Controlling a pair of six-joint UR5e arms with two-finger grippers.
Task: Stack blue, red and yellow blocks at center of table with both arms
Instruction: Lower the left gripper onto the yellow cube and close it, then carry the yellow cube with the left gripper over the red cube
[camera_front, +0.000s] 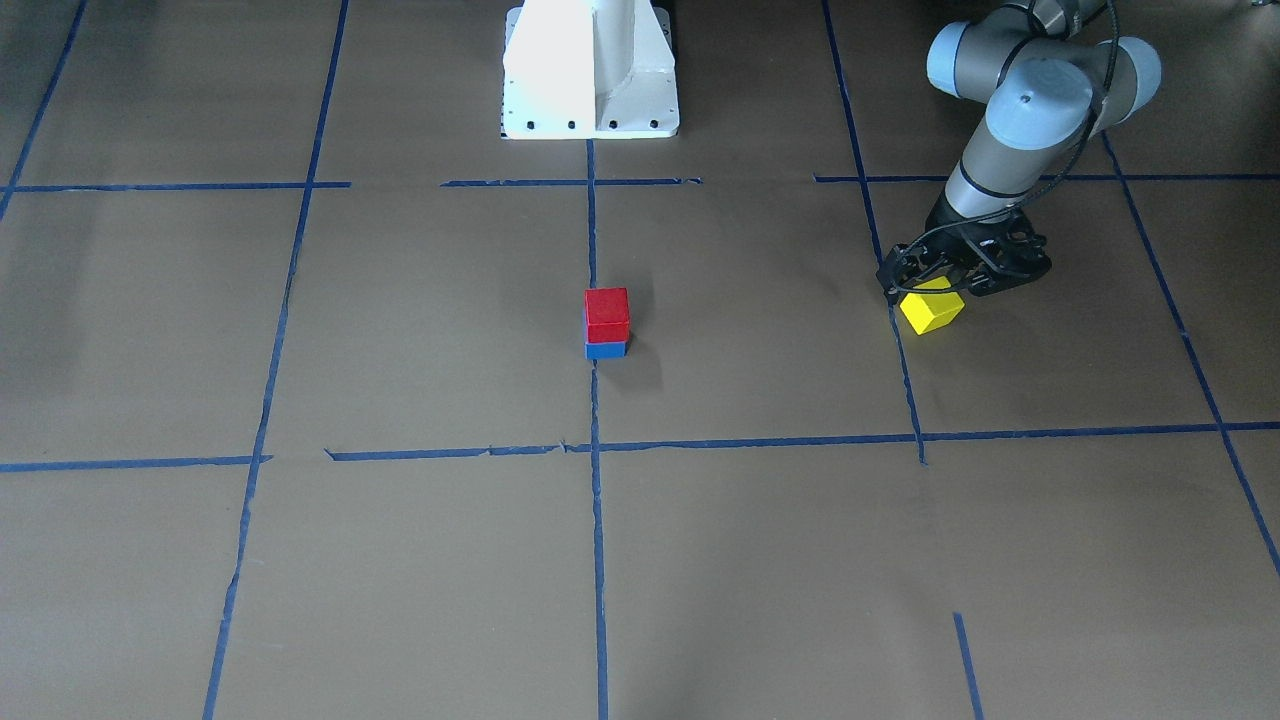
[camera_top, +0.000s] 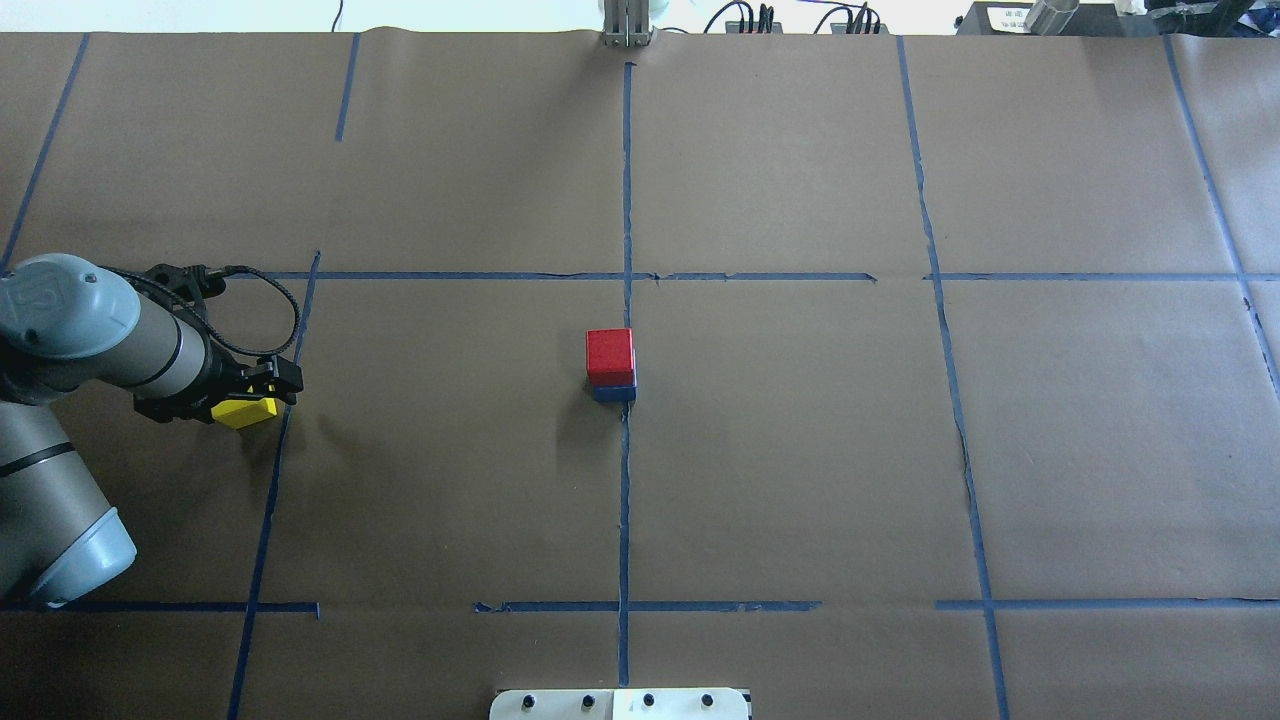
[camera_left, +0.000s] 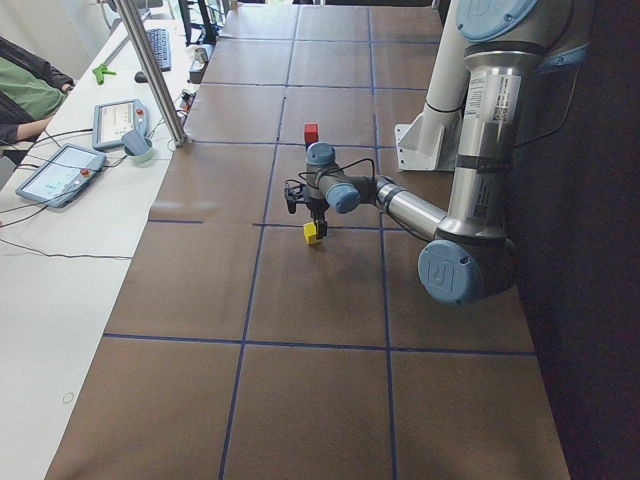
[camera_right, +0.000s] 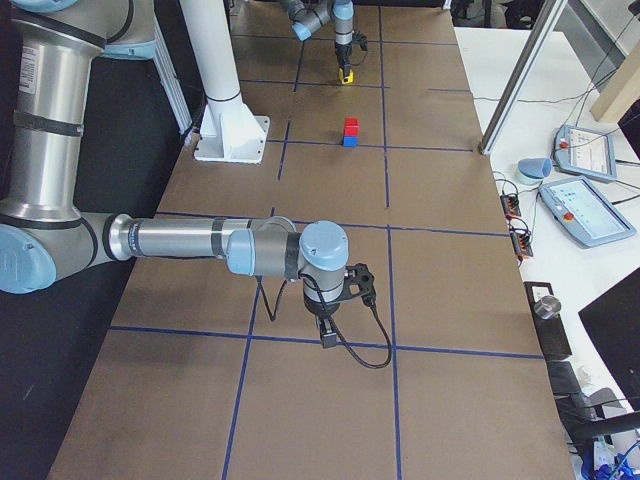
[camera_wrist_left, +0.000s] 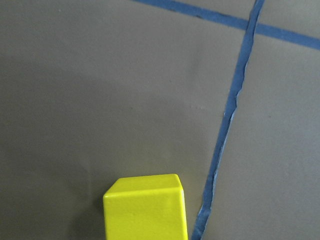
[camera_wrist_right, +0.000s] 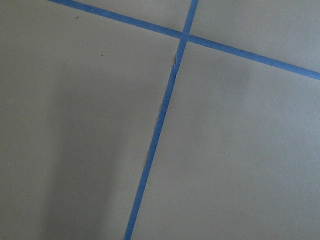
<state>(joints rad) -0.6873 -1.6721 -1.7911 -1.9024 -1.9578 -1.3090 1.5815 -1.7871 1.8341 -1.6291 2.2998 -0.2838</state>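
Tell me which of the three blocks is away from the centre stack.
The yellow block, between the left gripper's open fingers off to the side; the red block sits on the blue block at the centre.

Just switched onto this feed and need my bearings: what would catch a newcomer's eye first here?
The red block sitting on the blue block at the centre of the table, on the middle tape line. Then the yellow block between the left hand's open fingers, out on the robot's left side, not yet on the stack.
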